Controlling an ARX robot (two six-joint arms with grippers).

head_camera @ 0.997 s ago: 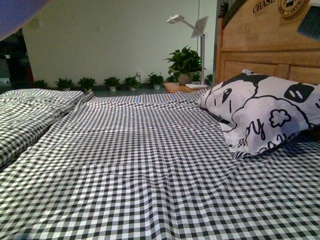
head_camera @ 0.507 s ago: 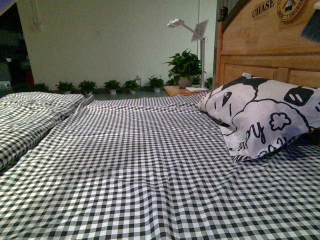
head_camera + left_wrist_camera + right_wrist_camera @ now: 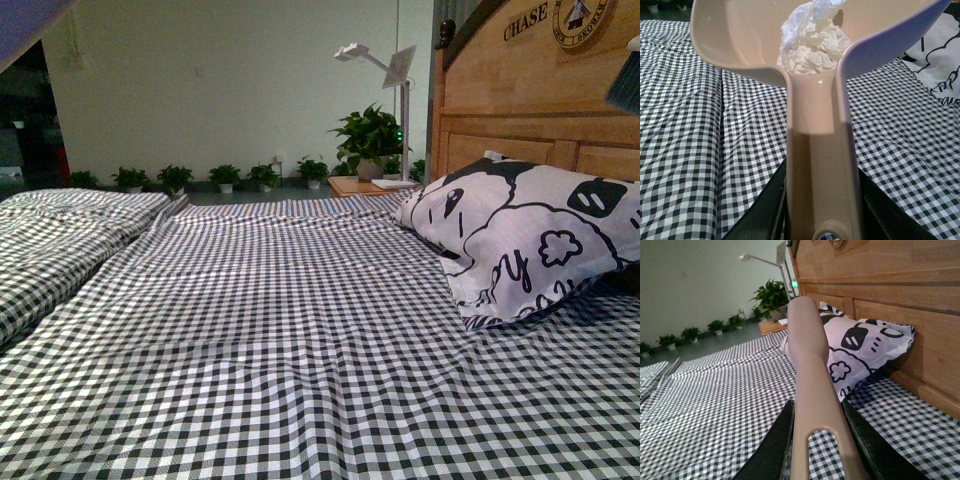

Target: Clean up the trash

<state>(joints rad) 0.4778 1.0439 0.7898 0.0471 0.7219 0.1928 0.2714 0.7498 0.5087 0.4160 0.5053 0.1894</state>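
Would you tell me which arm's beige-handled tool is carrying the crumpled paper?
The left gripper's dustpan: white crumpled paper sits in it. The right gripper's handle shows none.

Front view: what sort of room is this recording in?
Most likely a bedroom, perhaps a staged one: a bed with a checked sheet, a printed pillow against a wooden headboard, and a nightstand beside it.

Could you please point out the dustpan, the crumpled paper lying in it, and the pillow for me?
dustpan [image 3: 822,150], left wrist view, on its handle.
crumpled paper [image 3: 812,47], left wrist view, on the middle of the white wad.
pillow [image 3: 520,235], front view, on its printed face.
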